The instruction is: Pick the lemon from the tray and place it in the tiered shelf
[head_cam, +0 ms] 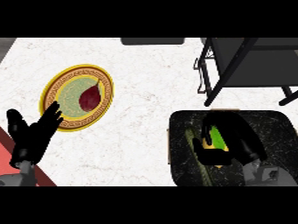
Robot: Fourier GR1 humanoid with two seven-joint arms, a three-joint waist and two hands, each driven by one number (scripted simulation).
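One lemon [217, 141] enclosed by curled right hand [232, 146] fingers over tray [280, 131], left hand [32, 135] relaxed, fingers straight.

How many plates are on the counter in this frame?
1. A round gold-rimmed plate lies on the counter's left part, a dark red item on it, just beyond the open left hand. The other flat holder is a dark tray at right, not a plate.

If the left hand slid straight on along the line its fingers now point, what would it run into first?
Probably the gold-rimmed plate. The left hand rests open, fingers aimed up and slightly right, tips already at the plate's lower-left rim. Height is unclear, so it might pass above the rim toward the dark red item on it.
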